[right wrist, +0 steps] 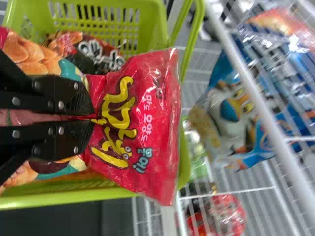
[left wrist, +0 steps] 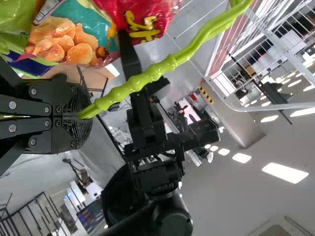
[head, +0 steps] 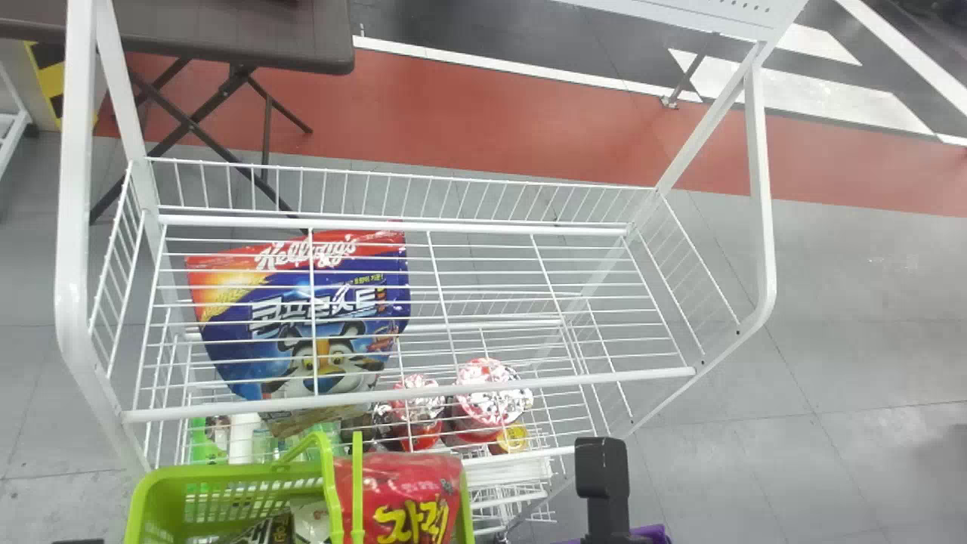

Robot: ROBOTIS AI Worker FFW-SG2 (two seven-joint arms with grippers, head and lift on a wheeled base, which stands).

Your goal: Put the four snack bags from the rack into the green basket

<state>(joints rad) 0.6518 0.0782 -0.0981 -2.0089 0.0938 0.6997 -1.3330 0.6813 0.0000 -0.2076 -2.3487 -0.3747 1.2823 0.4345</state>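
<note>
The green basket (head: 227,472) stands at the bottom left of the head view, in front of the white rack. A red snack bag (head: 400,495) is at its right end. Black parts of my right arm (head: 602,483) rise right of the basket. In the right wrist view my right gripper (right wrist: 93,118) is shut on the red bag (right wrist: 142,123), over the basket (right wrist: 183,162). A dark snack bag (right wrist: 88,54) lies inside the basket. My left gripper (left wrist: 76,118) is shut on the basket handle (left wrist: 147,76) in the left wrist view.
The white wire rack (head: 408,393) spans the middle. A blue cereal bag (head: 302,325) with a tiger shows through its wires at the left; red and white packages (head: 491,389) sit lower. A brown folding table (head: 249,34) stands behind.
</note>
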